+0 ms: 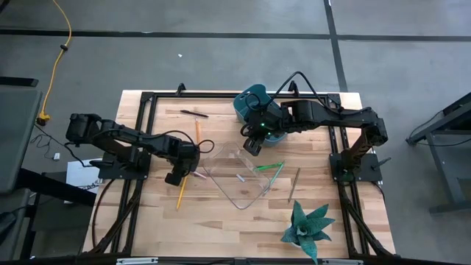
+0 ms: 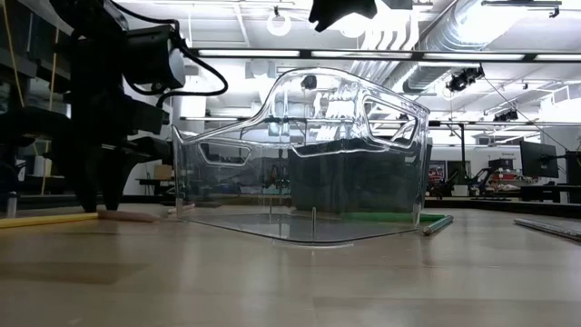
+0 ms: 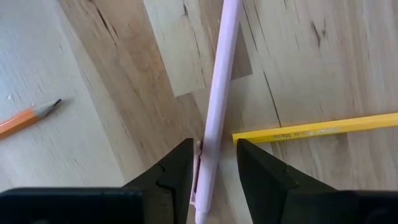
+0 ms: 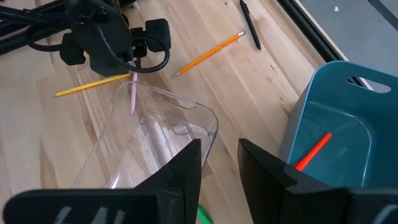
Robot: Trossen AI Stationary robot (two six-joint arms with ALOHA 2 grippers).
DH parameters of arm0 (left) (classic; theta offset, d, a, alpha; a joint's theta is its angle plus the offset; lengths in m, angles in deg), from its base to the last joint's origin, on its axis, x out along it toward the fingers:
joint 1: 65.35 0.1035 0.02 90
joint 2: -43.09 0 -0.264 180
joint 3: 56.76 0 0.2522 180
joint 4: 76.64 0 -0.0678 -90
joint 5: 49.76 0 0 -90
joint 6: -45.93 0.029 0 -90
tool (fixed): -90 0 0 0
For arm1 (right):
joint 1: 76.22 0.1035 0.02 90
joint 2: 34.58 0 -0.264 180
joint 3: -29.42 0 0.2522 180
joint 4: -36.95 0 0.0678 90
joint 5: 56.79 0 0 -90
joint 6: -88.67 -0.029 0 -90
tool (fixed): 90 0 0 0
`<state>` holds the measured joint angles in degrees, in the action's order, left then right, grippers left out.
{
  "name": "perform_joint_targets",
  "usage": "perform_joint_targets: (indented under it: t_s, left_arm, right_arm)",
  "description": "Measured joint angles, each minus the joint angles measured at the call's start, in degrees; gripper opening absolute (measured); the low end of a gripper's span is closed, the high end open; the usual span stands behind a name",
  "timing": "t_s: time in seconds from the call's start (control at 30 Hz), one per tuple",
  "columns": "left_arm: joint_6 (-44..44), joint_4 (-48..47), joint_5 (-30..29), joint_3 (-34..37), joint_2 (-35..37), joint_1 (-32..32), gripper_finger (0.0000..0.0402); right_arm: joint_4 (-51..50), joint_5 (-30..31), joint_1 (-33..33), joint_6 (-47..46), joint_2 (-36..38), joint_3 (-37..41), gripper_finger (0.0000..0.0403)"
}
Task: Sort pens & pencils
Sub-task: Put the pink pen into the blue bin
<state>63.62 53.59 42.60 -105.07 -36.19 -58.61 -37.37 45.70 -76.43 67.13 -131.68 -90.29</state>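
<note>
My left gripper (image 3: 214, 148) points straight down at the table's left. It is open, one finger on each side of a pale pink stick (image 3: 219, 81) lying flat, near one of the stick's ends. A yellow pencil (image 3: 317, 127) lies beside it, and an orange pencil (image 4: 208, 55) and a black pen (image 4: 250, 25) lie farther back. My right gripper (image 4: 219, 163) hangs open high over the clear container (image 1: 239, 177), with nothing between its fingers. A red-orange pen (image 4: 313, 151) lies in the teal bin (image 4: 336, 124). Green pens (image 1: 268, 168) lie just to the right of the clear container.
A grey pen (image 1: 294, 184) lies on the wood to the right of the clear container. A green plant (image 1: 305, 228) stands at the near right corner. Black frame rails (image 1: 143, 132) run along the table's left and right sides.
</note>
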Motion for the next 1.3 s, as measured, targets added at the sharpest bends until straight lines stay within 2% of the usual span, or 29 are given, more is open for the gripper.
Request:
perform_joint_targets:
  t_s: [0.4,1.3]
  left_arm:
    - [-1.45,-1.15,-2.60,0.26,0.57,0.00,0.0110]
    - [-1.51,-0.74,-1.73,0.02,-1.27,0.04,0.0111]
  right_arm:
    - [0.00,0.00,0.00,-0.01,0.00,0.00,0.0097]
    - [-0.02,0.00,0.00,-0.01,0.00,0.00,0.0097]
